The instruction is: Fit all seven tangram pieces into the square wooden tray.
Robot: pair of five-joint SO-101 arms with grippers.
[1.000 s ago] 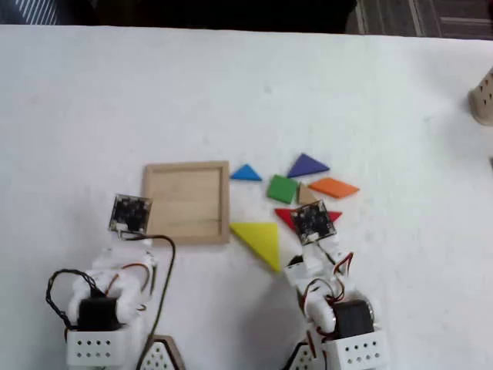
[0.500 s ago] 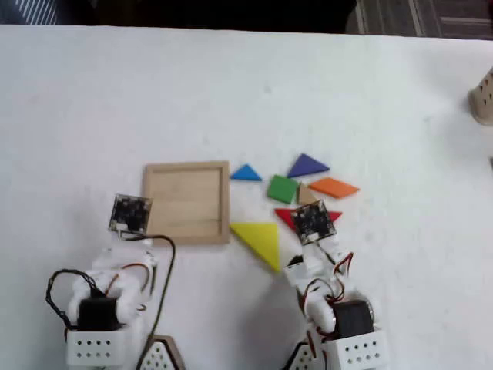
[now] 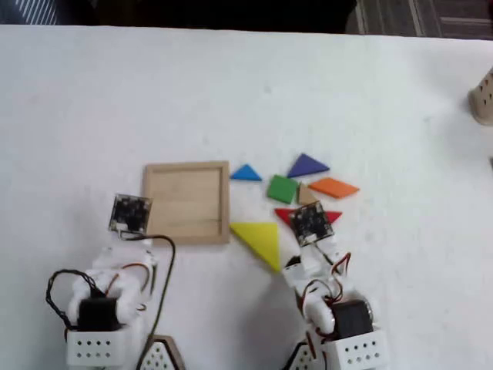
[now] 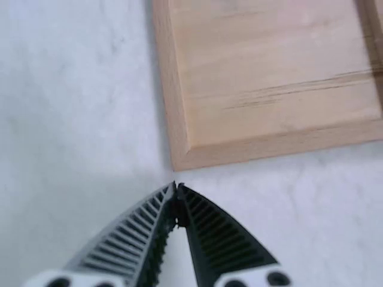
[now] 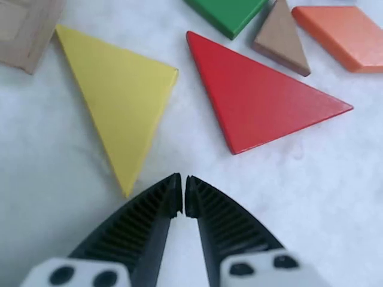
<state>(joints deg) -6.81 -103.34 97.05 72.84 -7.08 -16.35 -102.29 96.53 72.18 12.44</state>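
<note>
The square wooden tray (image 3: 186, 202) lies empty on the white table, its near corner (image 4: 179, 161) just ahead of my left gripper (image 4: 177, 190), which is shut and holds nothing. To the tray's right lie the yellow triangle (image 3: 260, 240), red triangle (image 3: 286, 215), green square (image 3: 283, 189), tan triangle (image 3: 306, 194), orange parallelogram (image 3: 333, 187), blue triangle (image 3: 246, 173) and purple triangle (image 3: 308, 165). My right gripper (image 5: 183, 182) is shut and empty, just short of the yellow triangle (image 5: 116, 95) and red triangle (image 5: 257, 98).
A pale perforated object (image 3: 483, 96) stands at the table's right edge. Both arm bases (image 3: 96, 324) (image 3: 347, 327) sit at the near edge. Open white table stretches beyond the tray and pieces.
The right arm's wrist has shifted slightly toward the tray side. The left arm and all pieces are unchanged.
</note>
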